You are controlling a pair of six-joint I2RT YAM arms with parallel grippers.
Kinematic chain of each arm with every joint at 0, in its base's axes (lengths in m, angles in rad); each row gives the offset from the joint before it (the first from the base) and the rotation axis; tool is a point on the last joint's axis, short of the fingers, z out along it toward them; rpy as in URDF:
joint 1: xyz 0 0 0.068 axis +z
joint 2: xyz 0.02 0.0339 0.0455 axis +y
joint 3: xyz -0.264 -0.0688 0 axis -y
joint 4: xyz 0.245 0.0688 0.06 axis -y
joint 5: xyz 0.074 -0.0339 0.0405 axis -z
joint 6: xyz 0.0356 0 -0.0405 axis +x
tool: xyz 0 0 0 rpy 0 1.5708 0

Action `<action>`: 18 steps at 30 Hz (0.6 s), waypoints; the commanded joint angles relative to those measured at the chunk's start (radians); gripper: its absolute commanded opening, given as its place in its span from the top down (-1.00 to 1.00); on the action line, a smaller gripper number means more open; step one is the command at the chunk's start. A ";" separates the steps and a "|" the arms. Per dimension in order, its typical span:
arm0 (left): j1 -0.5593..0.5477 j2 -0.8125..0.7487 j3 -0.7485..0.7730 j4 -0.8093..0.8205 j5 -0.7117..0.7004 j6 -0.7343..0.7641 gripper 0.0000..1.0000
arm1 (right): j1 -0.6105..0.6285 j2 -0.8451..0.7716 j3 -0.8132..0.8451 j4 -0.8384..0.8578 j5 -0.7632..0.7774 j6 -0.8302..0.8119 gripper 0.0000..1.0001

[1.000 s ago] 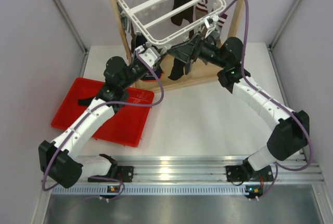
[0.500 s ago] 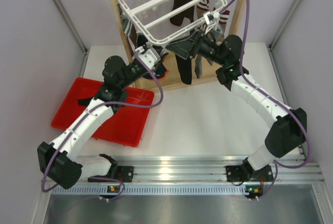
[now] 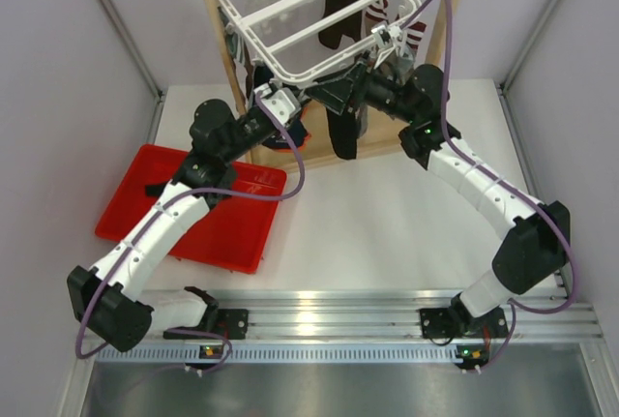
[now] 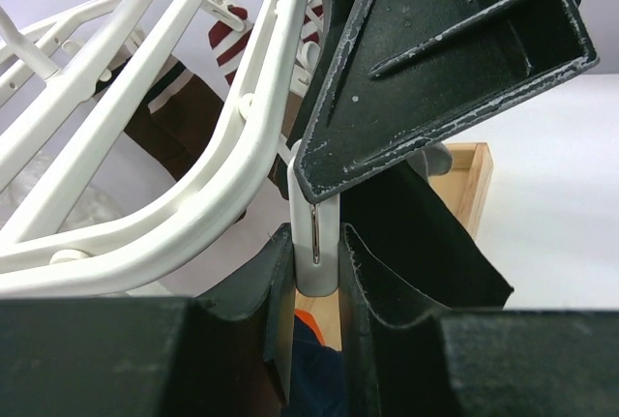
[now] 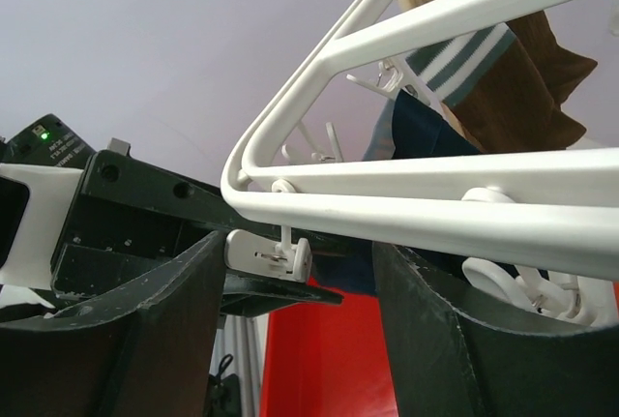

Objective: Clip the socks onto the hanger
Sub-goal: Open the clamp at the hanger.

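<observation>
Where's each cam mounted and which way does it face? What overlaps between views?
Top external: above and behind the bases, looking down at the table; left arm and right arm in frame.
Left wrist: on the left gripper, looking roughly level between its own fingers at a clip on the hanger.
Right wrist: on the right gripper, looking up from under the hanger; own fingers at both sides.
Shared: both wrist views see the same hanger corner, each with the other arm's black end in frame.
</observation>
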 commanded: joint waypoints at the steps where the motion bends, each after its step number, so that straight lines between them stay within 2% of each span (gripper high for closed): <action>1: -0.020 -0.016 0.036 -0.055 0.058 0.019 1.00 | 0.019 -0.032 0.051 -0.003 0.010 -0.042 -0.22; 9: -0.034 -0.011 0.045 -0.074 0.055 0.042 1.00 | 0.027 -0.021 0.068 -0.012 0.004 -0.042 -0.21; 12: -0.035 -0.011 0.047 -0.082 0.056 0.045 1.00 | 0.027 -0.021 0.063 -0.003 0.011 -0.040 -0.04; 14: -0.037 -0.013 0.044 -0.086 0.056 0.051 1.00 | 0.027 -0.023 0.062 -0.003 0.021 -0.034 0.17; 15: -0.035 -0.013 0.042 -0.088 0.058 0.051 1.00 | 0.027 -0.023 0.060 0.003 0.021 -0.029 0.38; 18: -0.038 -0.020 0.038 -0.094 0.056 0.052 1.00 | 0.029 -0.023 0.059 0.008 0.021 -0.026 0.69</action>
